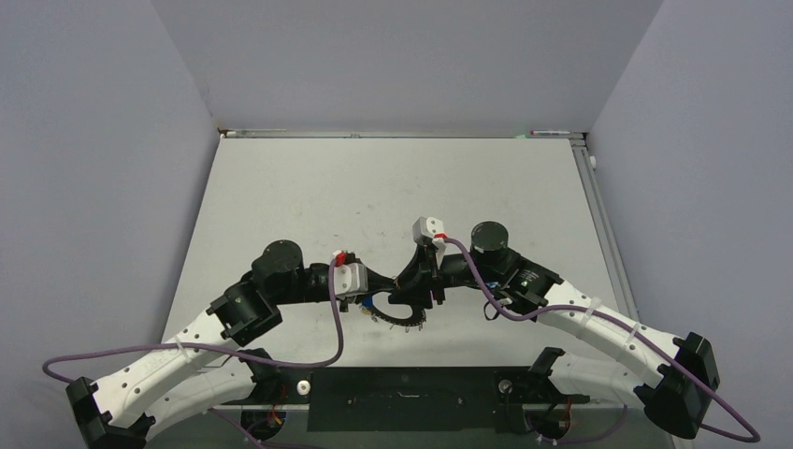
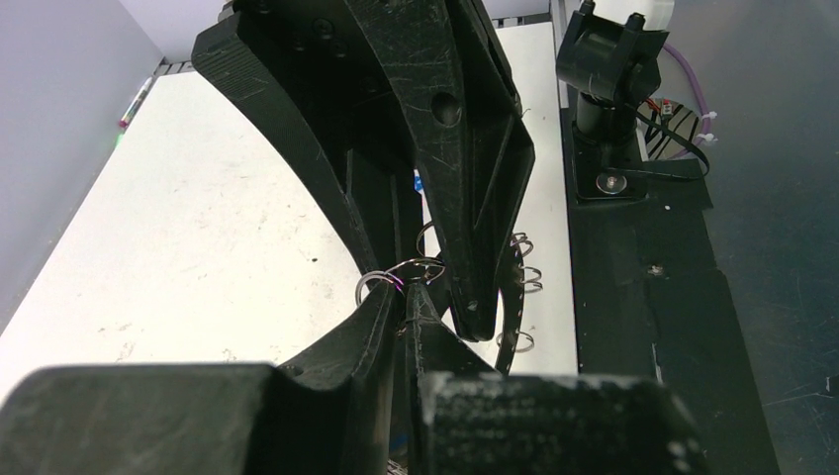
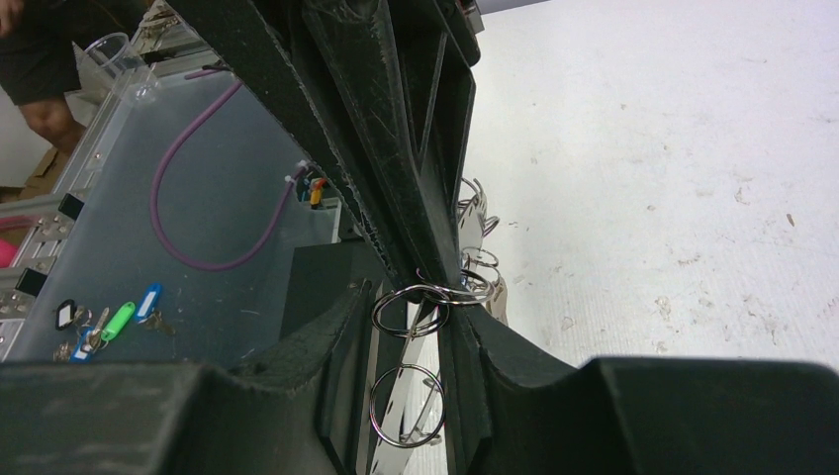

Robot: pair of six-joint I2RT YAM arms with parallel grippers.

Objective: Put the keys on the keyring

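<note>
Both arms meet low in the middle of the overhead view, with their fingertips almost touching. My left gripper (image 2: pixel 406 294) is clamped on the small split ring (image 2: pixel 379 285) of a key, whose blue tag (image 1: pixel 369 301) peeks out beside it. Only a sliver of that ring shows past the tips.

The keyring (image 1: pixel 400 322) shows as a bumpy arc just below the right gripper (image 3: pixel 414 295). I cannot tell whether that gripper is clenched on it or merely around it, because small rings crowd the gap between its fingers.

My worry is that, with so little ring exposed, any push to thread it could twist it out of the pinch and drop the key onto the table (image 1: pixel 374 187). The two arms' fingers also overlap in both wrist views, so a slightly misjudged move could knock them together and jolt the keyring loose.
</note>
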